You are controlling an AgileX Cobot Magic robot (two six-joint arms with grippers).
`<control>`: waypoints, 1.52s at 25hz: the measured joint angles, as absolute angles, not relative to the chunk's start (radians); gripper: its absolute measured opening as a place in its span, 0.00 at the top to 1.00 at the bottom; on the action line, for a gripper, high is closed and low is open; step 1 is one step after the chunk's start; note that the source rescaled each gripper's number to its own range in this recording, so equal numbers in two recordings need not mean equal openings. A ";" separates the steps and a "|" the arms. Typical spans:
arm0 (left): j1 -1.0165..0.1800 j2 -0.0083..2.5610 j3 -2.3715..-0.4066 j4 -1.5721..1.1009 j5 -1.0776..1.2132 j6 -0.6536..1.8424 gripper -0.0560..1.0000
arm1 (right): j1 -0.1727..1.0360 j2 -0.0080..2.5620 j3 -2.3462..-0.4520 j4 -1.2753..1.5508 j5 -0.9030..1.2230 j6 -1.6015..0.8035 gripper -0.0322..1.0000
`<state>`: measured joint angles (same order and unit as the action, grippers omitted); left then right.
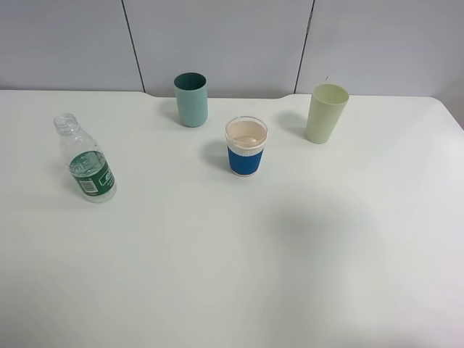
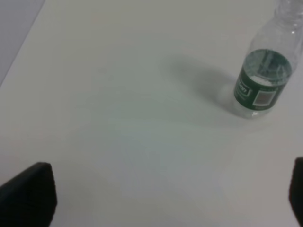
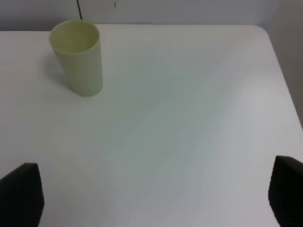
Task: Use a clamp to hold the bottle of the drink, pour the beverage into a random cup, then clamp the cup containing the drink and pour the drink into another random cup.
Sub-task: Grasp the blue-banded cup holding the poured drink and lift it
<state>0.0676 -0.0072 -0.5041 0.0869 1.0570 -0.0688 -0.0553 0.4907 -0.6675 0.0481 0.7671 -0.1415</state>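
Bottle of the drink (image 2: pixel 265 78) is standing upright on the white table (image 1: pixel 217 275). It's capless, thin clear plastic, with a ribbed neck and a glossy green label wrapped round the middle. It sits out ahead of the left gripper (image 2: pixel 163 198), off toward one finger's side rather than centred, and well clear of both tips. Those jaws are spread wide with only smooth matte tabletop between them, and just the blunt dark fingertips show.

Right gripper (image 3: pixel 154 194) is the same deal: jaws wide apart, holding nothing. Ahead of it, again off toward one finger's side, is the pale yellow-green tumbler (image 3: pixel 78 59), smooth, slightly tapered and upright.

From the high camera, the blue-sleeved paper cup (image 1: pixel 246 147) stands between the bottle and the pale tumbler. It's short, with a white rim, ribbed blue sleeve and pinkish inside, and I can't tell if there's liquid in it. The teal tumbler (image 1: pixel 191 100) is near it, toward the wall, plain and straight-sided, darker inside. Neither cup shows up in a wrist view, so I can't place them against the jaws.
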 joint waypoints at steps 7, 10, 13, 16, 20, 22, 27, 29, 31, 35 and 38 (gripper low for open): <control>0.068 -0.007 -0.504 0.087 1.057 -0.069 0.00 | 0.076 0.668 -0.668 0.017 0.661 -0.147 0.15; 0.068 -0.007 -0.504 0.087 1.057 -0.069 0.00 | 0.166 0.750 -0.668 0.000 0.616 -0.136 0.15; 0.068 -0.007 -0.504 0.087 1.057 -0.069 0.00 | 0.252 0.828 -0.668 -0.029 0.577 -0.110 0.15; 0.068 -0.007 -0.504 0.087 1.057 -0.069 0.00 | 0.316 0.900 -0.668 -0.034 0.543 -0.099 0.15; 0.068 -0.007 -0.504 0.087 1.057 -0.069 0.00 | 0.386 0.996 -0.668 -0.035 0.509 -0.099 0.16; 0.068 -0.007 -0.504 0.087 1.057 -0.069 0.00 | 0.412 1.047 -0.668 -0.035 0.487 -0.099 0.16; 0.068 -0.007 -0.504 0.087 1.057 -0.069 0.00 | 0.443 1.187 -0.666 -0.036 0.432 -0.099 0.16; 0.068 -0.007 -0.504 0.087 1.058 -0.069 0.00 | 0.443 1.231 -0.653 -0.037 0.385 -0.099 0.16; 0.068 -0.007 -0.504 0.087 1.058 -0.069 0.00 | 0.443 1.277 -0.623 -0.040 0.325 -0.099 0.16; 0.068 -0.007 -0.504 0.087 1.058 -0.069 0.00 | 0.443 1.355 -0.578 -0.039 0.181 -0.099 0.16; 0.068 -0.007 -0.504 0.087 1.058 -0.069 0.00 | 0.443 1.403 -0.554 -0.043 0.062 -0.099 0.16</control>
